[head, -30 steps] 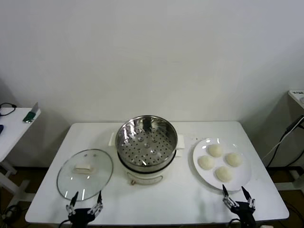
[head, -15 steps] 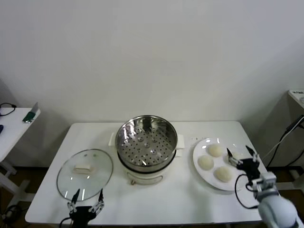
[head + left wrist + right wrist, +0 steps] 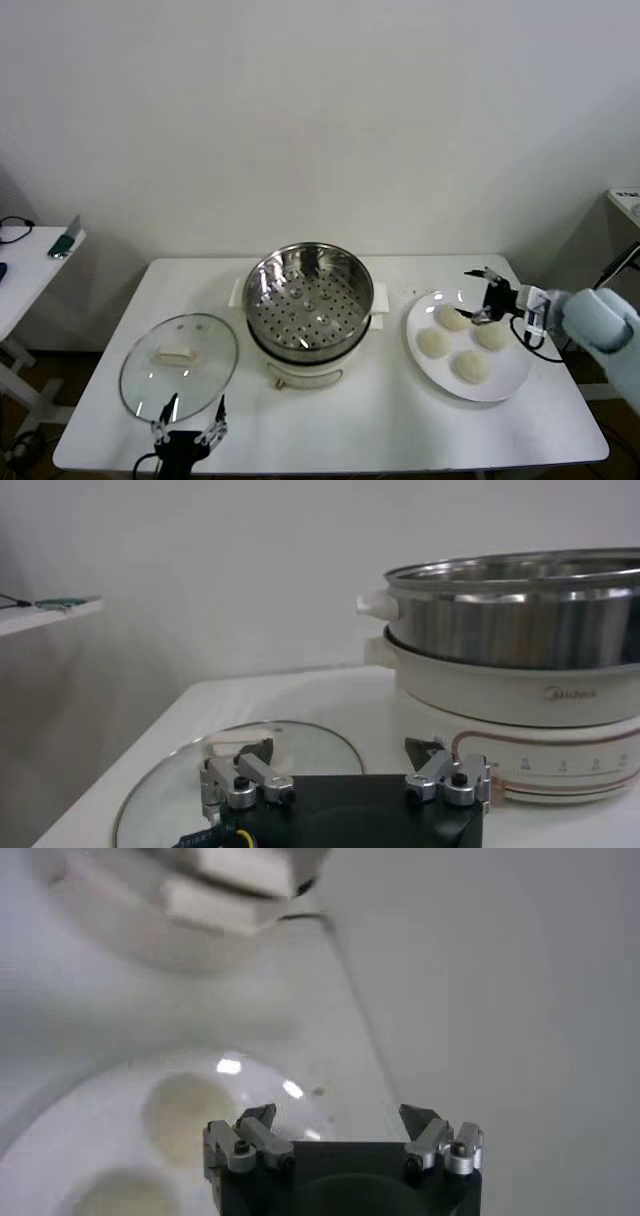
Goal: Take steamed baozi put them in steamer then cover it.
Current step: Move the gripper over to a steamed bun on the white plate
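At the near edge of the table [image 3: 380, 430], around 7 o'clock, the left gripper [image 3: 190, 433] sits parked just short of the glass lid [image 3: 179, 366], its fingers spread wide and holding nothing. The lid lies flat beside the pot, at its 8 o'clock, probably left off so the buns can go in first and the left arm can reach it afterward.

The steamer [image 3: 308, 312] stands at the table's centre, uncovered, its perforated tray bare. The left wrist view shows its cream base [image 3: 520, 685] carrying a pale logo that seems to read "Midea", with a row of small dial markings below, too small to read.

At 3 o'clock from the steamer, the white plate [image 3: 505, 380] holds all four baozi [image 3: 470, 366], so none has been moved yet. The right gripper [image 3: 487, 296] hovers over the plate's far side, fingers spread and empty, just by the far buns; it looks lined up to come down on one. Its wrist view shows a bun [image 3: 185, 1110] beyond the open fingers.
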You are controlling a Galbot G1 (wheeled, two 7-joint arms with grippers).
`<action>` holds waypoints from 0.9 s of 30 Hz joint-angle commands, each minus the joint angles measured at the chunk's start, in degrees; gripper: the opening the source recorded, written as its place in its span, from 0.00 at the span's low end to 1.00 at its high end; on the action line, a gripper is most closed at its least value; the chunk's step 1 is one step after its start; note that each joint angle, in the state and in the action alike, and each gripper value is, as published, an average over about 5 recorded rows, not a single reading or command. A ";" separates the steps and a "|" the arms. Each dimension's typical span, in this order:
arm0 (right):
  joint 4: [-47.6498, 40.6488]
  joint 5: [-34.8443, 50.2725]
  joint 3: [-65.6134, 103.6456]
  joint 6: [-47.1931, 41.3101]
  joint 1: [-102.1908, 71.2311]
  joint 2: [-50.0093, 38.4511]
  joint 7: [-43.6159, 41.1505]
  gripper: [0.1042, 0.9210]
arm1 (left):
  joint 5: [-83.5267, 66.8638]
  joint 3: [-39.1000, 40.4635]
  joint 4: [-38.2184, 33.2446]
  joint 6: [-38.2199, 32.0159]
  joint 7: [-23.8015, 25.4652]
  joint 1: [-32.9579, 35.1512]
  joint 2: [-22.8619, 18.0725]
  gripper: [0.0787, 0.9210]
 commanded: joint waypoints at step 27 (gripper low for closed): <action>-39.12 -1.79 -42.55 0.46 32.88 25.70 -15.06 0.88 | 0.64 -0.20 0.91 -1.36 0.02 1.13 0.51 0.88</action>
